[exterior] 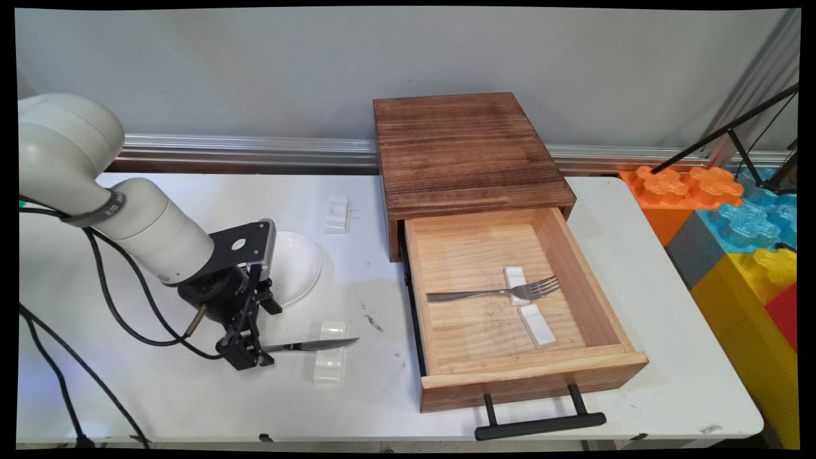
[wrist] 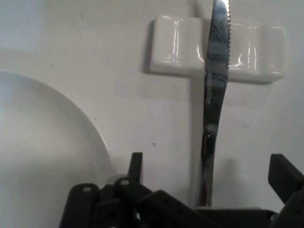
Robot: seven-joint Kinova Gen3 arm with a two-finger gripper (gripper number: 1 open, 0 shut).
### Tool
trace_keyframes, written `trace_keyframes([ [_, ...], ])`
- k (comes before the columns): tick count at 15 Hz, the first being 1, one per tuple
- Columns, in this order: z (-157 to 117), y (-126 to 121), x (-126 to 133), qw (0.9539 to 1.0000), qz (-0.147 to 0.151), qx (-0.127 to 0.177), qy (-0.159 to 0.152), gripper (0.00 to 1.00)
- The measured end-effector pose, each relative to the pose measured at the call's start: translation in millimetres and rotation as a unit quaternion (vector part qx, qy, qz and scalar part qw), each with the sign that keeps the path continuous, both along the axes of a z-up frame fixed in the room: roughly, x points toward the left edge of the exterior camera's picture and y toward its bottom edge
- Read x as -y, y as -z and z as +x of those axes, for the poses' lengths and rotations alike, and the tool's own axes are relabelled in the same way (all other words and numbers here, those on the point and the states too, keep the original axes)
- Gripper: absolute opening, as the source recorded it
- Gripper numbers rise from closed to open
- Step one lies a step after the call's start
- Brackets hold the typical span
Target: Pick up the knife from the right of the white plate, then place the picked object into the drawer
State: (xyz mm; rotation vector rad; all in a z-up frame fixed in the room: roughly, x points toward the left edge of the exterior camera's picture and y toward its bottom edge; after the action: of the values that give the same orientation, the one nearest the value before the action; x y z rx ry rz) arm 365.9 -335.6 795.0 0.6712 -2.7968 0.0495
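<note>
- The gripper (exterior: pixel 245 350) is low over the white table (exterior: pixel 191 395), at about 8 o'clock in the main view, just below the white plate (exterior: pixel 294 268).
- Its fingers are open over the handle end of a table knife (exterior: pixel 312 345); in the hand view the knife (wrist: pixel 213 109) runs straight up from between the fingers, serrated edge to the right.
- The blade lies across a white ceramic cutlery rest (exterior: pixel 330 360), tip pointing toward 3 o'clock; the same rest (wrist: pixel 218 48) sits under the blade in the hand view.
- The plate's rim (wrist: pixel 57 142) curves at the hand view's 9 o'clock side.
- A second white rest (exterior: pixel 336 213) lies at the plate's 1 o'clock.
- The dark wooden box (exterior: pixel 465 153) stands right of centre with its pale drawer (exterior: pixel 593 268) pulled open; inside, a fork (exterior: pixel 497 292) lies propped on one white rest (exterior: pixel 514 277), with another rest (exterior: pixel 537 325) beside it.
</note>
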Motion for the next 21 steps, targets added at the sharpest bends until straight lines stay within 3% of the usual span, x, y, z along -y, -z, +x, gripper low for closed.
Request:
trace_keyframes([
  [13,-1,13,1,1.0,0.001,-0.002,-0.007,1.0],
  [14,-1,14,1,1.0,0.001,-0.002,-0.006,0.0],
  [21,1,18,0,1.0,0.003,0.001,0.005,0.0],
])
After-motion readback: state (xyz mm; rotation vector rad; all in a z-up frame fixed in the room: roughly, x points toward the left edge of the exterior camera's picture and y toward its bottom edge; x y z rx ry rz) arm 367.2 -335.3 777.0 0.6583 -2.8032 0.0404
